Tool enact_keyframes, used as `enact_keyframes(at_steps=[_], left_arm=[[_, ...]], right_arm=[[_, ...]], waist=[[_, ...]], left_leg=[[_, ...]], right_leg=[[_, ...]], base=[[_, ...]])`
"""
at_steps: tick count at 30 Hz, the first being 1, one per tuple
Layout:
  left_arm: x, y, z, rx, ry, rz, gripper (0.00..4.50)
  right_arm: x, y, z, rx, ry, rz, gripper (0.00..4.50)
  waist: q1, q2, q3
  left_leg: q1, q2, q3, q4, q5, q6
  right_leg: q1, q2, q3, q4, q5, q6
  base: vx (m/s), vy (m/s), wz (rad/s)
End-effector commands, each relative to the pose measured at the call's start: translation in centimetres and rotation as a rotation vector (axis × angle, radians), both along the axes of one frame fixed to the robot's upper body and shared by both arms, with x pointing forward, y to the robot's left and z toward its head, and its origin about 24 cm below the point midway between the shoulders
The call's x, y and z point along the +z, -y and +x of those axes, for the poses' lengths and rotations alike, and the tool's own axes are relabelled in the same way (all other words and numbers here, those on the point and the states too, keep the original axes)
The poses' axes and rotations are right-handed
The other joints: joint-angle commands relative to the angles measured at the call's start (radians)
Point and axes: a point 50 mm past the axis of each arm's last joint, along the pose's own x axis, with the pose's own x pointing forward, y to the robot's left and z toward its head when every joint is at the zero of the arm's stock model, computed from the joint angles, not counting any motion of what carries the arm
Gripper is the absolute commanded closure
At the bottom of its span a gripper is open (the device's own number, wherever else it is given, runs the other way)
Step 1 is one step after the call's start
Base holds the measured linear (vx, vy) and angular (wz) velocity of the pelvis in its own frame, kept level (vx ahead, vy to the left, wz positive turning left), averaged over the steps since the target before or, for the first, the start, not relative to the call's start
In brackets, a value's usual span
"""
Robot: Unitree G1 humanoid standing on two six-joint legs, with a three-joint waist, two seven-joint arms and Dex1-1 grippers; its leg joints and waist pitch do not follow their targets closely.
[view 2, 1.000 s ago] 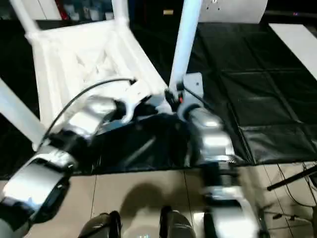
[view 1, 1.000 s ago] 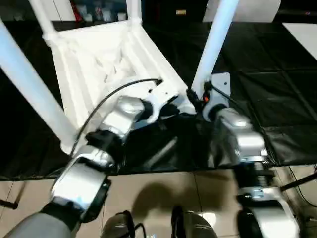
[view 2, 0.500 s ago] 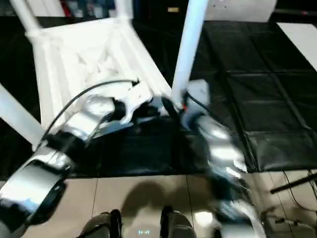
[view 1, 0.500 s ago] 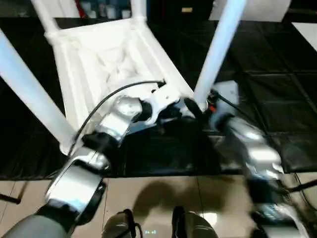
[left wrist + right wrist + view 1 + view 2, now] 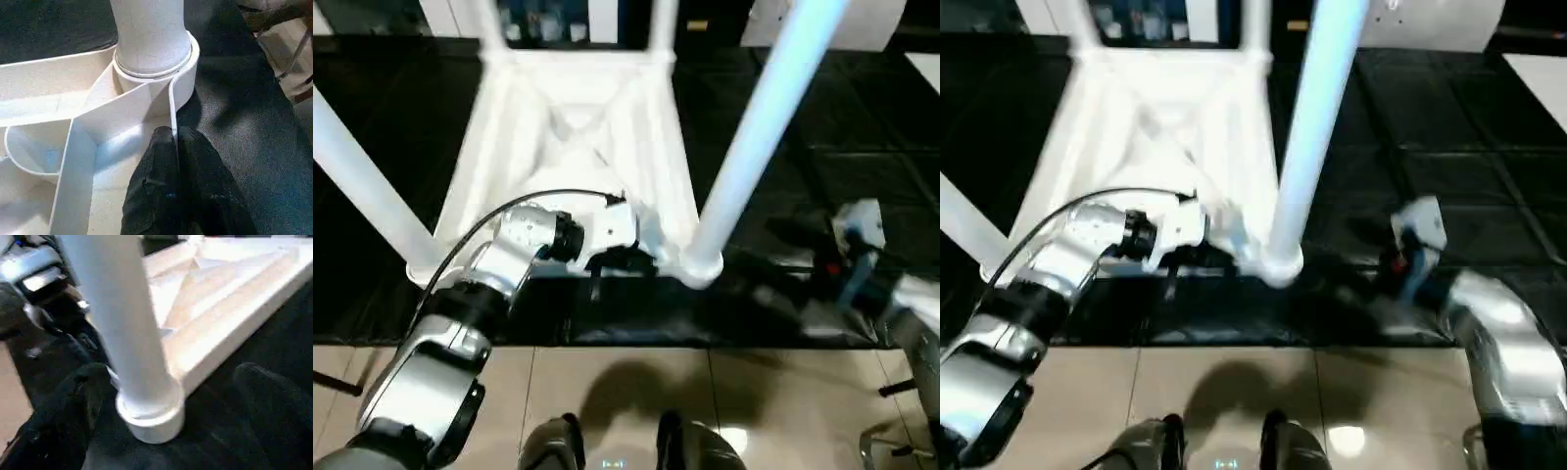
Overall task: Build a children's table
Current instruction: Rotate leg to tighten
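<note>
On the black mat (image 5: 862, 147) lies the table (image 5: 578, 127), upside down; left gripper (image 5: 175, 142) clamped on its rim at 6 o'clock, right gripper (image 5: 166, 396) spread wide beside the near-right leg (image 5: 759, 127)

White children's table (image 5: 578, 127) upside down on black mat, ribbed underside up, legs (image 5: 759, 137) standing in corner sockets.

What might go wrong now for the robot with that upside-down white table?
The left end effector is pinched on a thin rib by the corner socket; a pull might tilt the table top. The right end effector, open beside the near leg, may knock it if the arm swings back.
</note>
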Motion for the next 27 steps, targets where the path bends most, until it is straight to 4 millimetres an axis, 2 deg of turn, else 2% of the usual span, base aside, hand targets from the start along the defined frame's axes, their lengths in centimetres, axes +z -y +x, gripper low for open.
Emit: enact_keyframes(at_steps=[1, 3, 4, 5, 6, 7, 8, 9, 10, 11, 12, 13, 14, 15, 16, 17, 18, 19, 20, 21, 22, 23, 24, 25, 26, 27], left_arm=[[0.8, 0.3, 0.1, 0.021, 0.036, -0.121, 4.50], [1.1, 0.2, 0.1, 0.041, 0.022, -0.163, 4.50], [1.7, 0.0, 0.0, 0.063, 0.022, -0.230, 4.23], [2.4, -0.1, 0.0, 0.099, 0.011, -0.301, 4.07], [2.6, -0.2, 0.0, 0.112, 0.007, -0.326, 4.07], [2.9, -0.3, -0.1, 0.132, 0.005, -0.366, 3.97], [3.3, -0.4, -0.1, 0.155, 0.003, -0.411, 3.88], [3.4, -0.4, -0.1, 0.160, 0.002, -0.421, 3.88], [3.7, -0.5, -0.2, 0.185, 0.002, -0.470, 3.77], [4.0, -0.6, -0.6, 0.206, -0.010, -0.529, 3.56], [4.0, -0.6, -0.6, 0.206, -0.010, -0.529, 3.56], [4.2, -0.8, -1.8, 0.233, -0.027, -0.617, 3.56], [4.2, -1.0, -2.2, 0.262, -0.030, -0.646, 3.49], [4.2, -1.1, -2.5, 0.284, -0.033, -0.662, 3.36], [4.2, -1.1, -2.5, 0.284, -0.033, -0.662, 3.36], [4.0, -1.4, -3.0, 0.357, -0.013, -0.686, 3.24], [3.2, -2.2, -3.9, 0.545, 0.007, -0.728, 3.14], [2.8, -2.6, -4.3, 0.613, 0.009, -0.734, 3.07], [2.8, -2.6, -4.3, 0.613, 0.009, -0.734, 3.00], [2.0, -3.3, -5.4, 0.732, 0.006, -0.731, 2.90], [2.0, -3.3, -5.4, 0.732, 0.006, -0.731, 2.81], [1.8, -3.5, -6.0, 0.770, 0.004, -0.728, 2.73], [1.0, -4.2, -7.2, 0.849, 0.009, -0.702, 2.57], [0.3, -4.7, -8.1, 0.889, 0.056, -0.646, 2.57], [0.3, -4.7, -8.1, 0.889, 0.056, -0.646, 2.49], [0.3, -4.7, -8.1, 0.889, 0.056, -0.646, 2.42]], right_arm=[[0.4, 0.0, -0.5, -0.009, 0.020, 0.022, 0.03], [0.5, -0.1, -0.7, -0.018, 0.026, 0.038, 0.03], [0.6, -0.4, -0.9, -0.045, 0.036, 0.056, 0.01], [0.9, -0.7, -1.0, -0.071, 0.059, 0.067, 0.00], [0.9, -0.8, -1.0, -0.082, 0.067, 0.064, 0.00], [1.0, -0.9, -1.1, -0.100, 0.079, 0.059, 0.00], [1.1, -1.1, -1.3, -0.105, 0.079, 0.063, 0.00], [1.2, -1.2, -1.3, -0.104, 0.077, 0.065, 0.00], [1.3, -1.4, -1.7, -0.091, 0.061, 0.072, 0.00], [1.4, -1.8, -2.1, -0.069, 0.060, 0.071, 0.00], [1.4, -1.8, -2.1, -0.069, 0.060, 0.071, 0.00], [1.3, -2.7, -3.1, -0.018, 0.035, 0.069, 0.00], [1.1, -3.0, -3.6, 0.015, 0.011, 0.076, 0.00], [1.0, -3.3, -3.9, 0.034, -0.008, 0.084, 0.00], [1.0, -3.3, -3.9, 0.034, -0.008, 0.084, 0.00], [0.9, -3.7, -4.1, 0.040, 0.000, 0.089, 0.00], [0.8, -4.3, -4.3, 0.018, 0.032, 0.105, 0.00], [0.7, -4.5, -4.4, 0.011, 0.039, 0.114, 0.00], [0.7, -4.5, -4.4, 0.011, 0.039, 0.114, 0.00], [0.5, -5.0, -4.6, -0.004, 0.028, 0.137, 0.00], [0.5, -5.0, -4.6, -0.004, 0.028, 0.137, 0.00], [0.4, -5.3, -4.7, -0.010, 0.020, 0.146, 0.00], [0.1, -5.9, -4.7, -0.018, 0.011, 0.142, 0.00], [-0.1, -6.5, -4.7, -0.011, 0.013, 0.132, 0.00], [-0.1, -6.5, -4.7, -0.011, 0.013, 0.132, 0.00], [-0.1, -6.5, -4.7, -0.011, 0.013, 0.132, 0.00]], waist=[[-0.001, -0.033, -0.105], [-0.002, -0.033, -0.104], [-0.002, -0.032, -0.107], [-0.004, -0.028, -0.110], [-0.005, -0.029, -0.111], [-0.003, -0.025, -0.116], [-0.001, -0.019, -0.117], [0.000, -0.017, -0.118], [-0.002, -0.021, -0.117], [-0.003, -0.018, -0.117], [-0.003, -0.019, -0.119], [0.000, -0.015, -0.121], [0.001, -0.016, -0.122], [0.000, -0.013, -0.121], [-0.003, -0.015, -0.123], [-0.002, -0.012, -0.127], [-0.003, -0.010, -0.129], [-0.010, -0.015, -0.123], [-0.009, -0.014, -0.120], [-0.009, -0.008, -0.123], [-0.011, -0.009, -0.124], [-0.013, -0.008, -0.118], [-0.017, -0.003, -0.115], [-0.027, -0.006, -0.110], [-0.027, 0.000, -0.113], [-0.039, 0.004, -0.106]], left_leg=[[0.016, 0.062, -0.034, -0.056, -0.164, 0.124], [0.017, 0.059, -0.034, -0.056, -0.170, 0.113], [0.016, 0.061, -0.036, -0.056, -0.163, 0.105], [0.018, 0.064, -0.037, -0.057, -0.160, 0.097], [0.013, 0.062, -0.035, -0.055, -0.154, 0.095], [0.013, 0.065, -0.035, -0.054, -0.149, 0.090], [0.022, 0.070, -0.032, -0.054, -0.154, 0.093], [0.019, 0.069, -0.034, -0.053, -0.153, 0.098], [0.014, 0.071, -0.036, -0.056, -0.158, 0.104], [0.015, 0.067, -0.035, -0.054, -0.169, 0.107], [0.014, 0.068, -0.035, -0.054, -0.167, 0.105], [0.016, 0.068, -0.034, -0.053, -0.168, 0.103], [0.014, 0.072, -0.035, -0.054, -0.164, 0.104], [0.014, 0.072, -0.034, -0.055, -0.178, 0.111], [0.016, 0.071, -0.034, -0.054, -0.188, 0.110], [0.017, 0.064, -0.033, -0.050, -0.198, 0.105], [0.013, 0.074, -0.037, -0.052, -0.205, 0.086], [0.010, 0.074, -0.037, -0.054, -0.222, 0.079], [0.015, 0.068, -0.036, -0.052, -0.240, 0.077], [0.024, 0.064, -0.039, -0.051, -0.267, 0.064], [0.020, 0.067, -0.042, -0.052, -0.265, 0.056], [0.028, 0.065, -0.041, -0.053, -0.293, 0.050], [0.041, 0.066, -0.046, -0.051, -0.338, 0.038], [0.032, 0.069, -0.051, -0.058, -0.370, 0.032], [0.039, 0.074, -0.057, -0.059, -0.389, 0.024], [0.045, 0.074, -0.059, -0.063, -0.444, 0.018]], right_leg=[[0.066, -0.092, 0.053, -0.081, -0.505, -0.107], [0.064, -0.093, 0.051, -0.090, -0.557, -0.083], [0.066, -0.094, 0.050, -0.089, -0.564, -0.076], [0.063, -0.094, 0.049, -0.086, -0.557, -0.082], [0.067, -0.095, 0.049, -0.082, -0.545, -0.088], [0.069, -0.097, 0.050, -0.077, -0.522, -0.105], [0.057, -0.091, 0.052, -0.080, -0.491, -0.124], [0.059, -0.089, 0.051, -0.076, -0.469, -0.131], [0.062, -0.088, 0.050, -0.073, -0.446, -0.132], [0.064, -0.088, 0.050, -0.073, -0.450, -0.128], [0.068, -0.090, 0.051, -0.072, -0.447, -0.128], [0.067, -0.091, 0.053, -0.074, -0.450, -0.124], [0.069, -0.090, 0.054, -0.071, -0.438, -0.129], [0.065, -0.084, 0.052, -0.077, -0.449, -0.127], [0.066, -0.082, 0.051, -0.078, -0.460, -0.121], [0.065, -0.081, 0.047, -0.085, -0.503, -0.097], [0.068, -0.085, 0.046, -0.084, -0.507, -0.095], [0.064, -0.082, 0.043, -0.092, -0.531, -0.083], [0.058, -0.080, 0.040, -0.101, -0.575, -0.066], [0.057, -0.079, 0.037, -0.108, -0.637, -0.037], [0.062, -0.080, 0.036, -0.106, -0.634, -0.033], [0.053, -0.076, 0.031, -0.121, -0.675, -0.010], [0.049, -0.077, 0.022, -0.131, -0.708, 0.000], [0.061, -0.076, 0.008, -0.140, -0.723, 0.016], [0.062, -0.078, 0.002, -0.140, -0.714, 0.021], [0.059, -0.074, -0.007, -0.153, -0.732, 0.043]], base=[[0.000, 0.000, 0.00], [0.000, 0.000, 0.00], [0.000, 0.000, 0.00], [0.000, 0.000, 0.00], [0.000, 0.000, 0.00], [0.000, 0.000, 0.00], [0.000, 0.000, 0.00], [0.000, 0.000, 0.00], [0.000, 0.000, 0.00], [0.000, 0.000, 0.00], [0.000, 0.000, 0.00], [0.000, 0.000, 0.00], [0.000, 0.000, 0.00], [0.000, 0.000, 0.00], [0.000, 0.000, 0.00], [0.000, 0.000, 0.00], [0.000, 0.000, 0.00], [0.000, 0.000, 0.00], [0.000, 0.000, 0.00], [0.000, 0.000, 0.00], [0.000, 0.000, 0.00], [0.000, 0.000, 0.00], [0.000, 0.000, 0.00], [0.000, 0.000, 0.00], [0.000, 0.000, 0.00], [0.000, 0.000, 0.00]])
